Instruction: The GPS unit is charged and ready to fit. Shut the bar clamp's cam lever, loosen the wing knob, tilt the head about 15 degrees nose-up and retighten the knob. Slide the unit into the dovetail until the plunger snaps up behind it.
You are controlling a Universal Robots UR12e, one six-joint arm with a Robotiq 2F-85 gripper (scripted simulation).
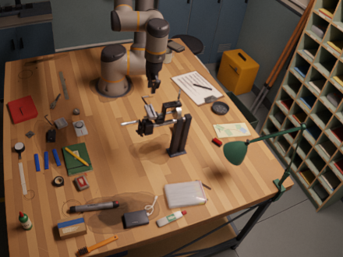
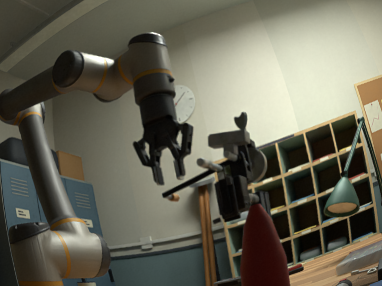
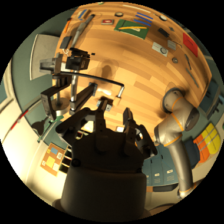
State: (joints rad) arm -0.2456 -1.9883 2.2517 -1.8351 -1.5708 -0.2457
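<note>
The cam lever (image 1: 148, 111) (image 3: 86, 93) sticks up from the bar clamp on the mount at mid-table. My gripper (image 1: 153, 86) (image 2: 166, 169) (image 3: 113, 113) hangs just behind and above it, on the arm-base side. It is open and holds nothing. The mount stands on a dark post (image 1: 179, 134) with a thin horizontal bar (image 1: 134, 122) (image 2: 187, 183). A wing knob (image 2: 241, 120) tops the head (image 1: 171, 105). The dark GPS unit (image 1: 135, 219) lies near the table's front edge, with a white cable beside it.
The robot base (image 1: 113, 70) stands behind the mount. A clipboard (image 1: 197, 87) lies to the right. Small tools and a green pad (image 1: 76, 157) cover the left side. A green lamp (image 1: 236, 150) overhangs the right front corner. Pigeonhole shelves (image 1: 315, 97) stand beyond the table.
</note>
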